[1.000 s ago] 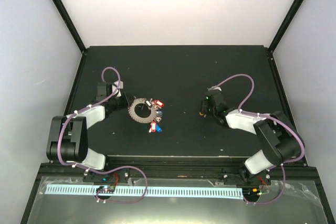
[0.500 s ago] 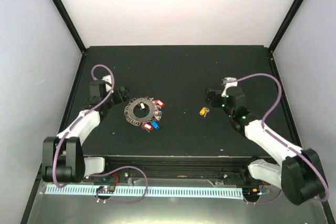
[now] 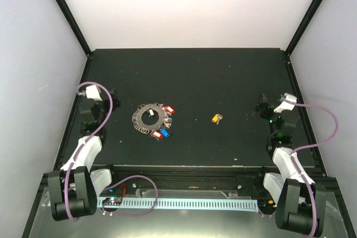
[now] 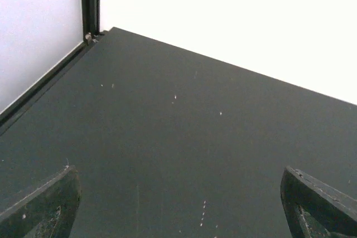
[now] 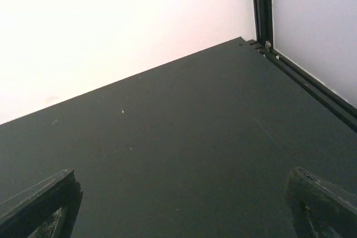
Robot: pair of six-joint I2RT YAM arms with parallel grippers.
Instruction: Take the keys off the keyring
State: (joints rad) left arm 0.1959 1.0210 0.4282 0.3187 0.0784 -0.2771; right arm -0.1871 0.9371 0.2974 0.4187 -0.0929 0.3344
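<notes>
1. Black table [image 3: 195,76] has wide open room between the two arms.
2. Left arm [image 3: 83,149] is folded back by the 9 o'clock edge. The left gripper [image 4: 177,171] has its fingers spread wide and holds nothing.
3. Right arm [image 3: 287,163] is folded back by the 3 o'clock edge. The right gripper [image 5: 181,172] is spread wide too and holds nothing.
4. Keys [image 3: 158,121] lie flat in a spiky round bunch on the keyring [image 3: 144,125], at 9 o'clock from the table's middle, apart from the left arm.
5. One yellow key [image 3: 217,119] lies alone at 3 o'clock from the bunch, well apart from both grippers.
6. White walls [image 3: 189,9] and black posts [image 3: 67,12] stand around the table.
</notes>
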